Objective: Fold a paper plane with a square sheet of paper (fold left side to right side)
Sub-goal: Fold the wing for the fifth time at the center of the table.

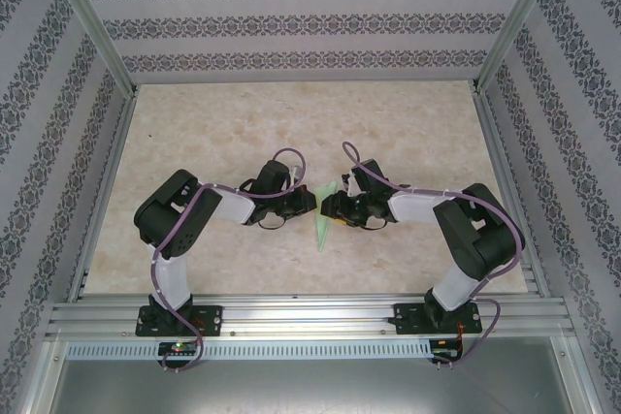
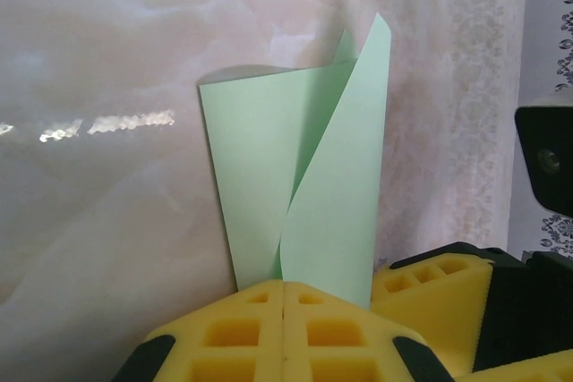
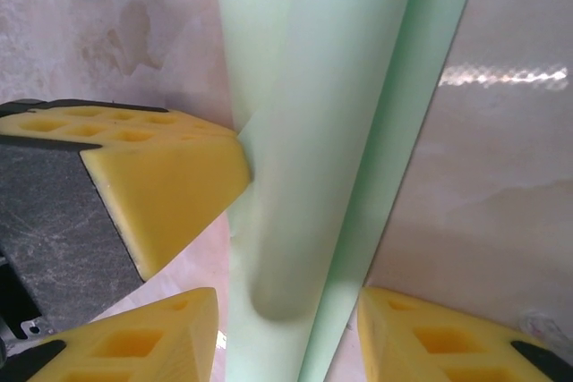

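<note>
The square sheet of paper (image 1: 321,218) is pale mint green and folded into a narrow, tapering paper plane shape. It lies on the table between my two grippers. My left gripper (image 1: 309,203) touches its left edge. In the left wrist view the yellow fingers (image 2: 233,333) are shut together on the paper (image 2: 269,176), and a loose flap (image 2: 345,194) curls up from them. My right gripper (image 3: 288,303) is open and straddles the paper (image 3: 304,131), one finger on each side and just clear of its edges. The left gripper's fingertip (image 3: 170,190) meets the paper's edge.
The beige marbled tabletop (image 1: 291,123) stretches away behind the arms, with patterned walls and aluminium posts around it. A metal rail (image 1: 310,317) at the near edge carries both arm bases. The right gripper's yellow finger (image 2: 434,288) sits right beside the left fingers.
</note>
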Controlling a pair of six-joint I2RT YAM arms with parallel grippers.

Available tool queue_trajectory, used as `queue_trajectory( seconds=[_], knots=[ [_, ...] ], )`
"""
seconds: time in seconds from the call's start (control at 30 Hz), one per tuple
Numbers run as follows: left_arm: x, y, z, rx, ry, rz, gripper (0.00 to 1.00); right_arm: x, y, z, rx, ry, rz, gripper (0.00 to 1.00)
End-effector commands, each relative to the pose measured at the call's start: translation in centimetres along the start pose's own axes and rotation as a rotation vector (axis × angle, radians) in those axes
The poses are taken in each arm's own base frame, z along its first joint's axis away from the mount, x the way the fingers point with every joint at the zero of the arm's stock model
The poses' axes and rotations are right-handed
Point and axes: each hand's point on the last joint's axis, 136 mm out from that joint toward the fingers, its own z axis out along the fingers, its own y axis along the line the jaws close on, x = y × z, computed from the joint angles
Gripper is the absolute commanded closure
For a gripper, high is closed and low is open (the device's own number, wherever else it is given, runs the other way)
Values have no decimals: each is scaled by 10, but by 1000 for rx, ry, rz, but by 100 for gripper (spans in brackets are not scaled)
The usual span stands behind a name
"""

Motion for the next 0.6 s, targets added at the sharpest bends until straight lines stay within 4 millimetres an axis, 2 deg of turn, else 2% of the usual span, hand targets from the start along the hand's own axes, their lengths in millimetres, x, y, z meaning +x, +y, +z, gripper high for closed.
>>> queue_trajectory(
  seconds=[0.0, 0.13, 0.2, 0.27, 0.4, 0.57],
  knots=[
    [-3, 10, 4, -26, -5, 8, 96, -3, -1, -12, 15, -33, -25, 56],
    [-1, 13, 5, -29, -1, 4, 96, -7, 3, -21, -16, -59, -16, 60],
    [1, 14, 6, -30, 4, 2, 96, -9, 8, -22, -50, -71, -8, 67],
    [0, 15, 5, -32, 2, 1, 96, -14, 14, -19, -86, -75, 13, 76],
    [2, 17, 5, -39, 3, 1, 97, -21, 17, -9, -104, -77, 52, 85],
    [1, 20, 5, -53, -3, -5, 98, -24, 10, 0, -82, -70, 71, 88]
  ],
)
